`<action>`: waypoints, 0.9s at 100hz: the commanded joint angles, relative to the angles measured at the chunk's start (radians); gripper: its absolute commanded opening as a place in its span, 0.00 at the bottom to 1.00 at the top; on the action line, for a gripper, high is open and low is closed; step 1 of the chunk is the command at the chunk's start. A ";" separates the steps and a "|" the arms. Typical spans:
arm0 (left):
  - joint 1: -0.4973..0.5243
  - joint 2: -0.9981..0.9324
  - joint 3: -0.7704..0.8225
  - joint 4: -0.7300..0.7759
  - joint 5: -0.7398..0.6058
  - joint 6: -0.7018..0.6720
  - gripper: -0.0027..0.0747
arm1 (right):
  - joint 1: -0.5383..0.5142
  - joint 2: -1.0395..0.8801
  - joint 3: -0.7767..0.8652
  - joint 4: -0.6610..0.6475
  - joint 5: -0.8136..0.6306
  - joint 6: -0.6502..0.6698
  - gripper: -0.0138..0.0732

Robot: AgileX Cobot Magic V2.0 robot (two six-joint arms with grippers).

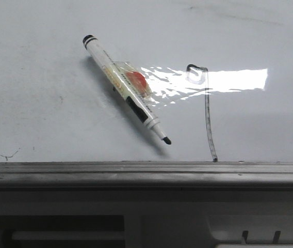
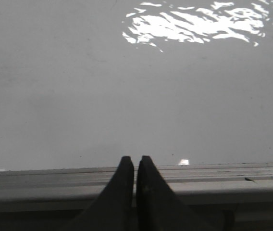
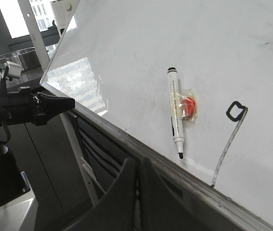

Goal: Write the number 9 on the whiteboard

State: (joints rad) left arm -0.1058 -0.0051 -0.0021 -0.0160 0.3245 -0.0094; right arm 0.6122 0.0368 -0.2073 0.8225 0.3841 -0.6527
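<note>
The uncapped white marker pen (image 1: pixel 126 89) lies loose mid-frame beside the thin dark number 9 (image 1: pixel 204 103).
Both end effectors, left (image 2: pixel 135 166) and right (image 3: pixel 137 168), are pressed together and empty; the pen could roll and smear the glossy whiteboard (image 1: pixel 43 77).

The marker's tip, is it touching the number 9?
Apart. The front view shows bare whiteboard between the marker tip and the number 9.

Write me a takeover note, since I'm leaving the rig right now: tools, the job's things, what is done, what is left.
Left tool: shut, empty, at the whiteboard's near edge rail.
Right tool: shut, empty, back off the board's edge.
Marker: lying loose on the whiteboard, uncapped, tip toward the rail, left of the number 9.
Done: the 9 is drawn, a small loop with a long stem down to the rail.
Left: apparently nothing to write; perhaps collect the marker.
</note>
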 commanded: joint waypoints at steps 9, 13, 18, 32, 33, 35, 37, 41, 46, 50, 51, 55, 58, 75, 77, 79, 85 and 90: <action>0.018 -0.025 0.030 0.000 -0.052 -0.013 0.01 | -0.007 0.010 -0.024 0.025 -0.056 0.000 0.11; 0.018 -0.025 0.030 0.000 -0.052 -0.013 0.01 | -0.007 0.010 -0.024 0.025 -0.056 0.000 0.11; 0.018 -0.025 0.030 0.000 -0.052 -0.013 0.01 | -0.007 0.010 -0.024 0.025 -0.056 0.000 0.11; 0.018 -0.025 0.030 0.000 -0.052 -0.013 0.01 | -0.007 0.010 -0.024 0.025 -0.056 0.000 0.11; 0.018 -0.025 0.030 0.000 -0.052 -0.013 0.01 | -0.007 0.010 -0.024 0.025 -0.056 0.000 0.11; 0.018 -0.025 0.030 0.000 -0.052 -0.013 0.01 | -0.007 0.010 -0.024 0.025 -0.056 0.000 0.11; 0.018 -0.025 0.030 0.000 -0.052 -0.013 0.01 | -0.007 0.010 -0.024 0.025 -0.056 0.000 0.11; 0.018 -0.025 0.030 0.000 -0.052 -0.013 0.01 | -0.007 0.010 -0.024 0.025 -0.056 0.000 0.11; 0.018 -0.025 0.030 0.000 -0.052 -0.013 0.01 | -0.007 0.010 -0.024 0.025 -0.056 0.000 0.11; 0.018 -0.025 0.030 0.000 -0.052 -0.013 0.01 | -0.007 0.010 -0.024 0.025 -0.056 0.000 0.11; 0.018 -0.025 0.030 0.000 -0.052 -0.013 0.01 | -0.007 0.010 -0.024 0.025 -0.056 0.000 0.11; 0.018 -0.025 0.030 0.000 -0.052 -0.013 0.01 | -0.007 0.010 -0.022 0.025 -0.058 0.000 0.11; 0.018 -0.025 0.030 0.000 -0.052 -0.013 0.01 | -0.007 0.010 -0.022 0.025 -0.058 0.000 0.11; 0.018 -0.025 0.030 0.000 -0.052 -0.013 0.01 | -0.034 0.010 0.000 -0.223 -0.132 0.000 0.11; 0.018 -0.025 0.030 0.000 -0.052 -0.013 0.01 | -0.046 0.010 0.007 -0.287 -0.153 0.011 0.11; 0.018 -0.025 0.030 0.000 -0.052 -0.013 0.01 | -0.061 0.010 0.014 -0.342 -0.175 0.040 0.11; 0.018 -0.025 0.030 0.000 -0.052 -0.013 0.01 | -0.107 0.010 0.038 -0.491 -0.225 0.177 0.11; 0.018 -0.025 0.030 0.000 -0.052 -0.013 0.01 | -0.158 0.010 0.062 -0.632 -0.253 0.362 0.11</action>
State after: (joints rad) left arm -0.0915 -0.0051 -0.0021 -0.0160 0.3252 -0.0099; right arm 0.5259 0.0368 -0.1514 0.4155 0.2669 -0.5106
